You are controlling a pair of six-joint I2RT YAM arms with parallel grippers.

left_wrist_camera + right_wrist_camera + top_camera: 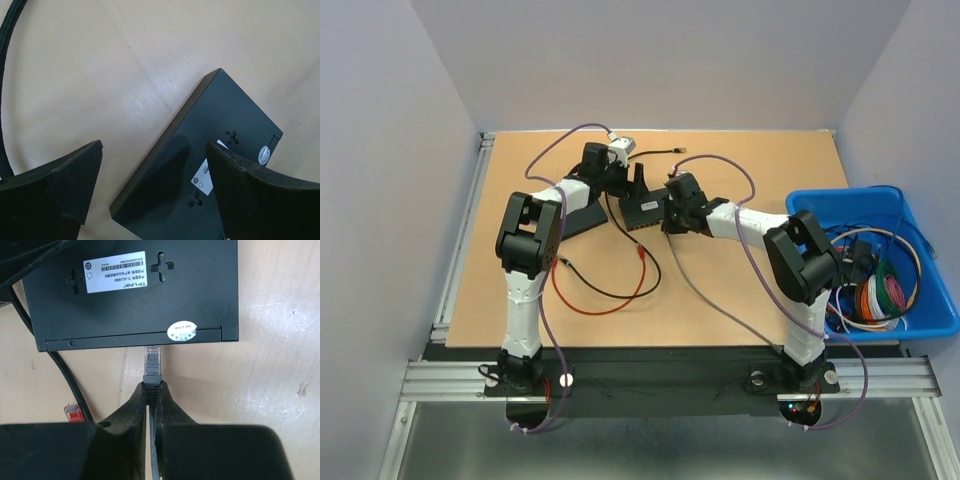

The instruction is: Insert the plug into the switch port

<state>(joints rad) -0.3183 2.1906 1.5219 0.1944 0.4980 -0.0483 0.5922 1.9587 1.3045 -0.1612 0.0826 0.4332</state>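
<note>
Right jaws pinch the plug (152, 360), tip just at 6 o'clock of the switch (135, 295). Left jaws spread wide over the switch. Looks like the insertion step; next probably needs a straight, aligned push toward 12.

Right wrist view: the switch (200, 300) is cut off at 12 o'clock, its port openings out of sight; the plug (152, 361) has its cable visible between the fingers of the right claw (152, 388). Left wrist view: a finger (250, 195) of the left claw (154, 149) covers the switch at 4 o'clock
</note>
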